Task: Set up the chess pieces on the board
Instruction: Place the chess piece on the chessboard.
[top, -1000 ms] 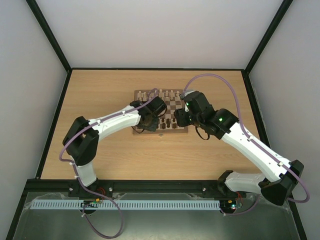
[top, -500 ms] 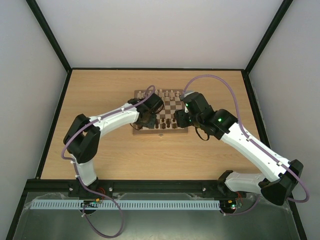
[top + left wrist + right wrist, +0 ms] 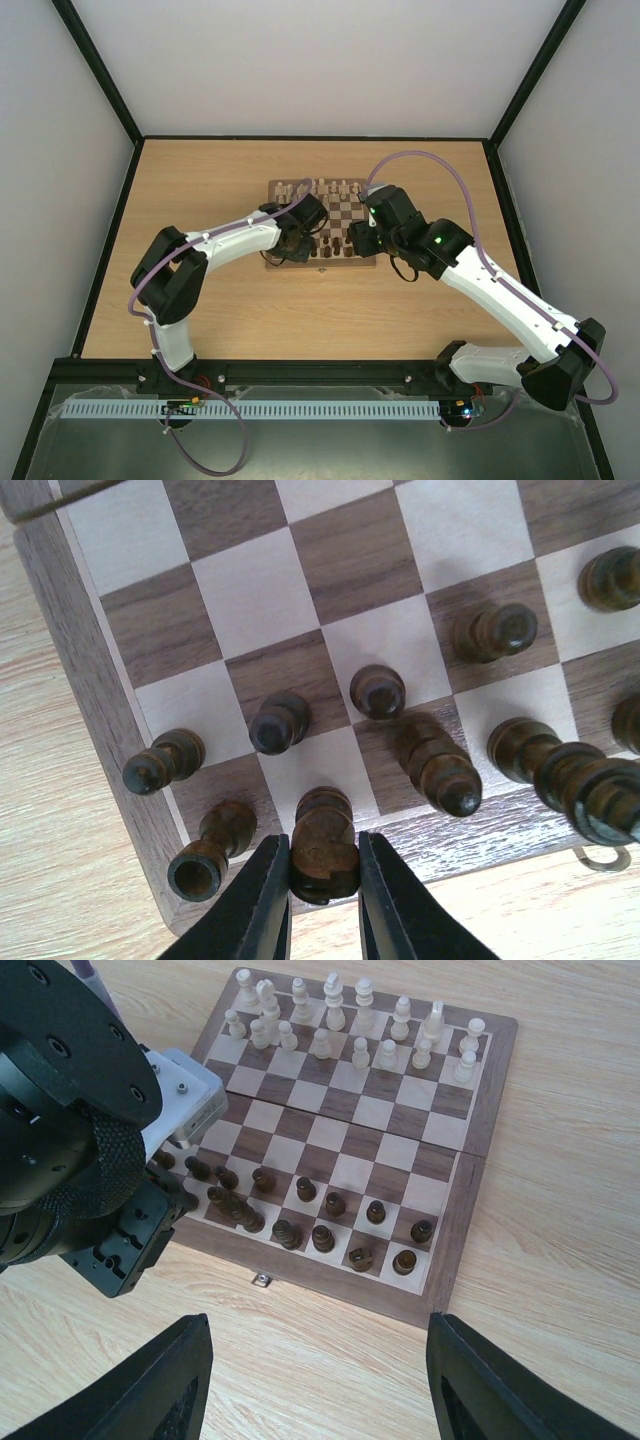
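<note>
L gripper point(image 3: 322, 880) is clenched on one dark piece point(image 3: 323, 832), low centre of the L wrist view, w/ a finger on each side of its head. It's over the light sq next to the corner of the board point(image 3: 95, 680), in the edge row. Can't tell if its base touches the wood. A neighbour piece point(image 3: 205, 852) is just to its left on the corner sq.

The board holds the other dark pieces point(image 3: 330, 1203) in two rough rows along the lower edge in the R wrist view. A few of them lean. The white pieces point(image 3: 350, 1020) are lined up along the upper edge, and the middle sqs are bare. The clasp point(image 3: 262, 1280) is at the lower rim.

R gripper point(image 3: 318, 1360) is released, jaws wide w/ nothing between them, over the table point(image 3: 560, 1290) just below the board.
</note>
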You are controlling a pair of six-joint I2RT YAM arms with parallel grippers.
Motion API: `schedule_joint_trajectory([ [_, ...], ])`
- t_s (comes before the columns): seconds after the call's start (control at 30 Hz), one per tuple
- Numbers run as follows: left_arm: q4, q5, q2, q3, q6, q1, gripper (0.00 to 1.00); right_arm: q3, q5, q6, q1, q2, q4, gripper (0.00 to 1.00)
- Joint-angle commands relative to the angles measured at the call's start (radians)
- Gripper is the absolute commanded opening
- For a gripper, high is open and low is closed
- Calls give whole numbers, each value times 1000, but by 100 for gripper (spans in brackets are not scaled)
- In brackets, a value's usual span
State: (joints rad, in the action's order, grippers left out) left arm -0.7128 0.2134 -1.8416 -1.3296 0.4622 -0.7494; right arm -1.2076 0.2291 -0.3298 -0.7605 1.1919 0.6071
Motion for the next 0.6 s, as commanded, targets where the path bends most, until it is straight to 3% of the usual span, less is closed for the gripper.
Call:
schedule_joint_trajectory([
  [0.0,-2,-6,32,22,3,4,16,2,-2,3,1,8,9,59],
  [0.57,-5,-5,38,23,5,3,16,3,-8,5,1,15,6,59],
])
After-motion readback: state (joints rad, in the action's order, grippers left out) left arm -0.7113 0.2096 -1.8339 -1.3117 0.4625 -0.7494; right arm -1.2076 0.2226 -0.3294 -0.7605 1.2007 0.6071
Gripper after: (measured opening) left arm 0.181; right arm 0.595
